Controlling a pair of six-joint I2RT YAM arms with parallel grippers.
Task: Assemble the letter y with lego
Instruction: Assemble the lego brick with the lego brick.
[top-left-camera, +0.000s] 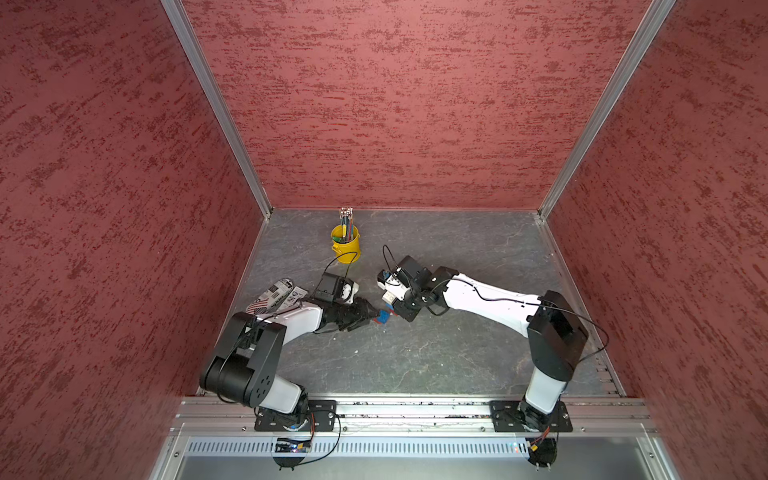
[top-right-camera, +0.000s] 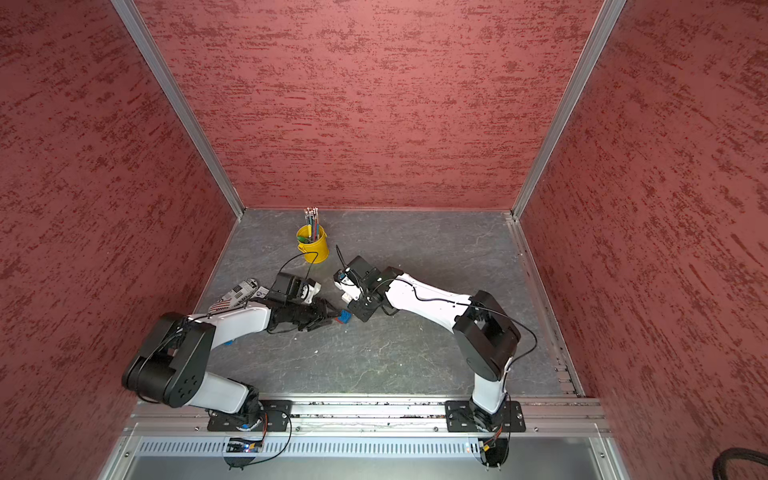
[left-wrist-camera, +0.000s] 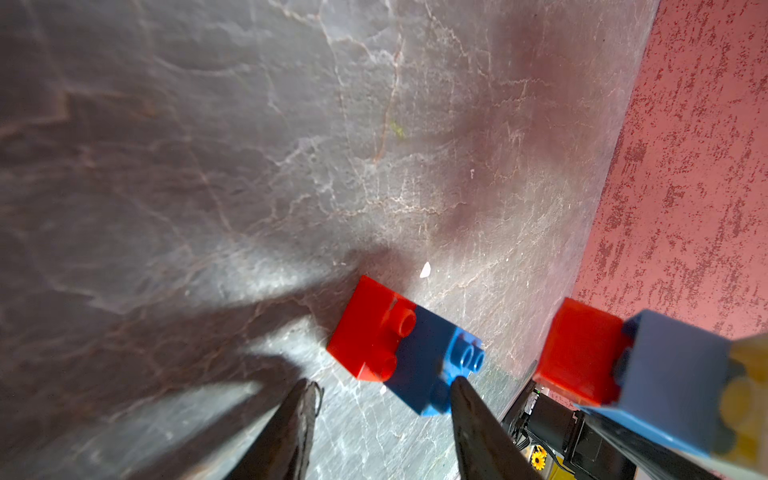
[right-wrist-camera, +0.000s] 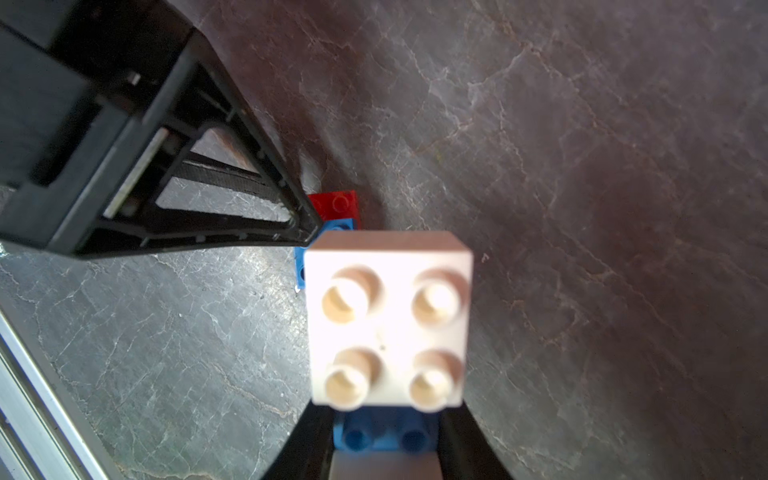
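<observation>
- Jaws of the left gripper (left-wrist-camera: 382, 381) stand partly apart and clamp nothing. One fingertip (left-wrist-camera: 457, 380) is at the blue end of the red-and-blue brick pair (left-wrist-camera: 399, 349); the other fingertip is clear of the red end.
- Jaws of the right gripper (right-wrist-camera: 386, 419) are closed on the lego cluster (right-wrist-camera: 390, 316). The right wrist view shows a white four-stud brick foremost, with a blue brick behind it between the two fingers.
- In the left wrist view the lego cluster (left-wrist-camera: 648, 370) reads, end to end, as a red brick, a longer blue brick and a pale brick. The pale end is blurred.
- Landmark: the yellow pencil bucket (top-left-camera: 345, 245) stands upright on the counter (top-left-camera: 457, 353) near the back wall.
- The red-and-blue brick pair (top-left-camera: 383, 318) sits upright on the counter, on the arm-base side of the bucket and slightly to the bucket's right. Its studs point up.
- In both top views the lego cluster (top-right-camera: 347, 296) sits between the bucket and the brick pair, just beside the pair; whether they touch cannot be told.
- A printed packet (top-left-camera: 276, 296) lies to the bucket's left, nearer the arm bases, partly hidden under the left arm.
</observation>
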